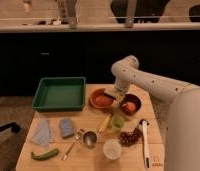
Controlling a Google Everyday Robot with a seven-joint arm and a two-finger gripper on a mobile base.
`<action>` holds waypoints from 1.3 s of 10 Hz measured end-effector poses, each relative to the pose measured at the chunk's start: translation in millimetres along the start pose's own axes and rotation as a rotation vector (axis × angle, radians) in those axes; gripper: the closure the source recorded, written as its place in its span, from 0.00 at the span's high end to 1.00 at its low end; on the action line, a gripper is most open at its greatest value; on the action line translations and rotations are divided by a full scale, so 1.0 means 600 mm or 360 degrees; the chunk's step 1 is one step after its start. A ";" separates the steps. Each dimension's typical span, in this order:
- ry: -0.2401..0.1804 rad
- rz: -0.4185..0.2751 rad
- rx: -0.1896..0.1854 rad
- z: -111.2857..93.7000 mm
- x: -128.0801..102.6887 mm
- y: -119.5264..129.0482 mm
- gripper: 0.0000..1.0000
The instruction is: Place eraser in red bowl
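Camera view, reading from my left: the green tray (58, 93) sits at the table's (93, 161) far left corner, with a blue-grey pad (67, 127) nearer me. Next comes the red bowl (99, 99). Over its right rim I see the gripper (111, 95), jaws clenched on a small pale block, the eraser (109, 94), held above the bowl's edge. Just right of it is the dark brown bowl (131, 104).

The gripper (113, 95) hangs above the red bowl's (93, 100) right rim. Right of the fingers a dark bowl (138, 100) crowds close; left, beyond the red bowl, sits a green tray (60, 106). Nearer the camera are a yellow banana and a green cup.
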State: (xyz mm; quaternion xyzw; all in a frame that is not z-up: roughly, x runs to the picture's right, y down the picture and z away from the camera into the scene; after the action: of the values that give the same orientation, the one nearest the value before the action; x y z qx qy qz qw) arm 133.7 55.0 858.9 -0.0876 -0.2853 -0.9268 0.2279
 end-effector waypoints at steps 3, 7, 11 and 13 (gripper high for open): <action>-0.0046 -0.0057 0.0018 0.018 0.036 -0.028 0.00; -0.0104 -0.0090 0.0037 0.041 0.064 -0.035 0.00; -0.0148 -0.0108 0.0065 0.066 0.086 -0.041 0.00; -0.0172 -0.0117 0.0080 0.077 0.093 -0.042 0.00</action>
State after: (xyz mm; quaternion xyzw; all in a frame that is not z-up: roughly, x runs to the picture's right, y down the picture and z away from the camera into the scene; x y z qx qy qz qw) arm 74.1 79.1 901.2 -0.1211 -0.3235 -0.9210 0.1800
